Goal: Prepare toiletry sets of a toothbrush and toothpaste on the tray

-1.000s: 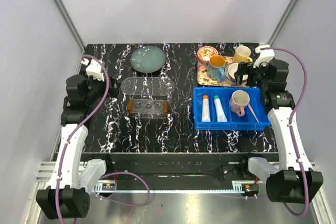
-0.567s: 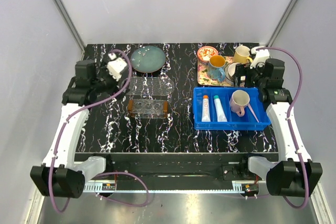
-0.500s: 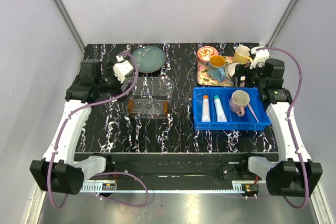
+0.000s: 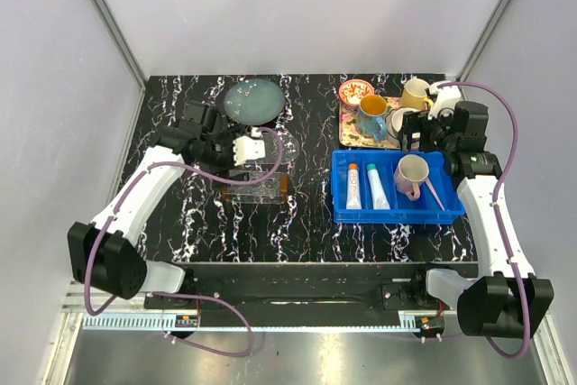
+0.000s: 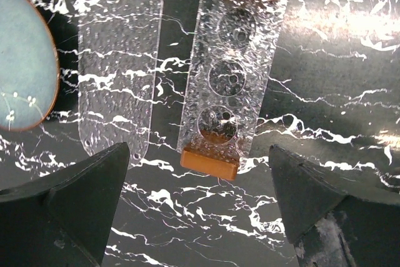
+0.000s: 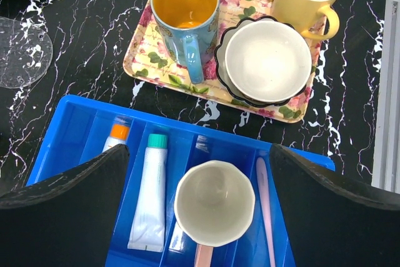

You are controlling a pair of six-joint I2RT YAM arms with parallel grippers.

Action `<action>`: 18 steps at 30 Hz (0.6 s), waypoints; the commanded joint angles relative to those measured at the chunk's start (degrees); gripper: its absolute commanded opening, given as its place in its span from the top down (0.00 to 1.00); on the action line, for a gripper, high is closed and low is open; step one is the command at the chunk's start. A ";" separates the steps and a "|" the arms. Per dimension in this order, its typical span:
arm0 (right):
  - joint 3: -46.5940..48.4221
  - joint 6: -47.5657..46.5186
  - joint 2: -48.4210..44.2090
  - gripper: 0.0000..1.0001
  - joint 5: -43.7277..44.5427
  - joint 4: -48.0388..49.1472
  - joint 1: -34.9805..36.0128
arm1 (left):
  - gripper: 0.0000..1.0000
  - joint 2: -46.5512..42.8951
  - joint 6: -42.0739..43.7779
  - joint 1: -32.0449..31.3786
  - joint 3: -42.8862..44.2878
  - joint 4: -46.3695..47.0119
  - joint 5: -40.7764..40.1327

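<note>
Jaws spread wide, the right gripper (image 6: 199, 149) hangs above the bin (image 6: 75, 123); pinch the toothbrush (image 6: 264, 204) lying in it, clear of the mug (image 6: 214, 203); the left gripper (image 5: 199, 148) gapes over the tray (image 5: 119, 60)

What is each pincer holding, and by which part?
Nothing. Left pincer is open over the clear tray; right pincer is open over the blue bin.

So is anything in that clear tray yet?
Empty. Only the marbled table shows through the clear tray; the toothbrush and both tubes lie in the blue bin.
</note>
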 commanded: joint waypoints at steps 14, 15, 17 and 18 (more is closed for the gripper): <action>2.22 -1.74 -0.59 0.00 -2.51 0.31 0.28 | 0.01 15.53 14.70 -4.60 9.10 -5.80 -3.43; 2.22 -1.74 -0.60 0.00 -2.51 0.22 0.28 | 0.01 16.66 14.79 -4.52 9.80 -6.41 -3.34; 2.13 -1.91 -0.60 0.00 -2.51 0.31 0.28 | 0.01 17.46 15.06 -4.61 10.33 -7.03 -2.99; 2.13 -1.91 -0.51 0.00 -2.68 0.31 0.28 | 0.01 17.81 14.88 -4.69 10.25 -7.12 -2.99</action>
